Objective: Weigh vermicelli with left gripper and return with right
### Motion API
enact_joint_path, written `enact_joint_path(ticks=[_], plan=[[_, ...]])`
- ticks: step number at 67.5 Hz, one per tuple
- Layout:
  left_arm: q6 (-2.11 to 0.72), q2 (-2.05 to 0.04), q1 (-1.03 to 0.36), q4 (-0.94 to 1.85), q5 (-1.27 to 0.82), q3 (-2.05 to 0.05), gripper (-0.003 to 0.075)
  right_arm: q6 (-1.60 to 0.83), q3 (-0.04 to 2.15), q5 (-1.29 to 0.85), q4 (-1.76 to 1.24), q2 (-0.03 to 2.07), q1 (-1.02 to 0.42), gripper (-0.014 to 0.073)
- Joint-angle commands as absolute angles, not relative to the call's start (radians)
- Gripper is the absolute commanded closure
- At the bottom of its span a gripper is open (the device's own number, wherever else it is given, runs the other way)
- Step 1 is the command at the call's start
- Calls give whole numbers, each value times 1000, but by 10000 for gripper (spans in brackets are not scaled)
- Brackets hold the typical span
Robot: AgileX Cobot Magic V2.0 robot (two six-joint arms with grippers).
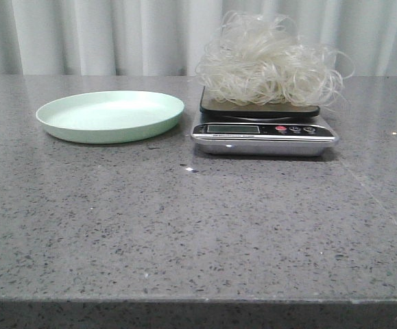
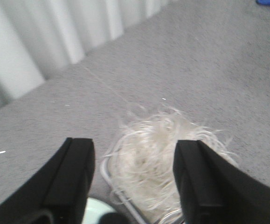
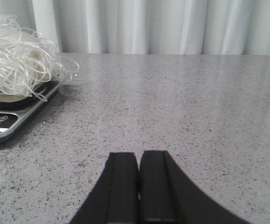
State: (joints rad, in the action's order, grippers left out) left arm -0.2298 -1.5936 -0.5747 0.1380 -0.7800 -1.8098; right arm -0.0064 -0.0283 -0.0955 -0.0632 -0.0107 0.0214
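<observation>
The vermicelli (image 1: pixel 267 65), a fluffy whitish tangle of glassy strands, lies on the black platform of a silver kitchen scale (image 1: pixel 264 136) at the back right. The mint-green plate (image 1: pixel 110 115) stands empty to the scale's left. No gripper shows in the front view. In the left wrist view my left gripper (image 2: pixel 134 154) is open and empty, high above the vermicelli (image 2: pixel 153 158), which shows between its fingers. In the right wrist view my right gripper (image 3: pixel 138 161) is shut and empty, low over the table, to the right of the scale (image 3: pixel 4 121) and the vermicelli (image 3: pixel 18 60).
The grey speckled stone table (image 1: pixel 184 233) has its front edge near the bottom of the front view. White curtains (image 1: pixel 116 34) hang behind the table's far edge. A seam runs across the table top at the right.
</observation>
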Motion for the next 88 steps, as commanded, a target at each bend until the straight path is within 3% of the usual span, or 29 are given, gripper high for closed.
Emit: enact_joint_path(ticks=[1, 19, 38, 61, 88], plan=[[-210, -1476, -509, 134, -718, -1773, 358, -8, -20, -10, -65, -26, 21, 442], [-209, -1188, -290, 143, -573, -1407, 432, -8, -20, -5, -65, -26, 21, 442], [-209, -853, -133, 136, -453, -988, 585, -8, -20, 7, -65, -26, 21, 442], [-209, -447, -114, 136, -275, -537, 584, -8, -19, 21, -65, -26, 21, 442], [-171, -267, -114, 140, -212, -391, 584, -8, 36, 60, -65, -26, 21, 442]])
